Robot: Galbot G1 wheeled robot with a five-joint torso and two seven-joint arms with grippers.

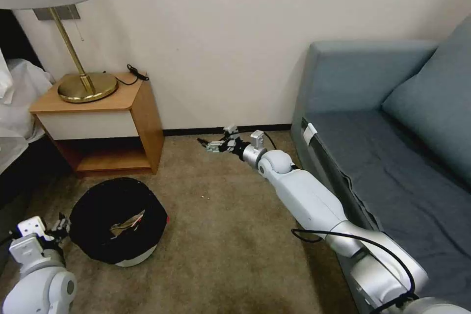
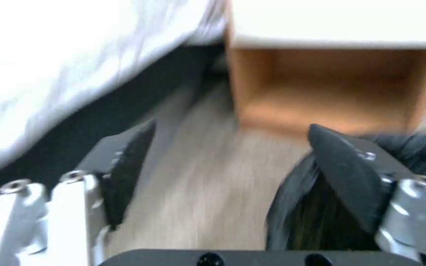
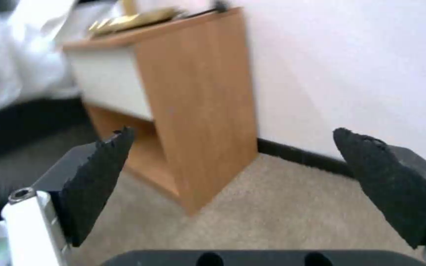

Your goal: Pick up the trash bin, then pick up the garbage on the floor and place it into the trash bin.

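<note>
The trash bin, round and black with a crinkly liner and a pale base, stands on the carpet at the lower left. Crumpled garbage, brownish and white with a bit of red, lies inside it. My left gripper is at the bin's left rim. In the left wrist view the left gripper is open, one finger against the black liner. My right gripper reaches far forward, well above the floor; in the right wrist view the right gripper is open with nothing between its fingers.
A wooden nightstand with a brass lamp stands behind the bin. White bedding lies at the far left, and a grey-blue sofa fills the right side. Open carpet lies between bin and sofa.
</note>
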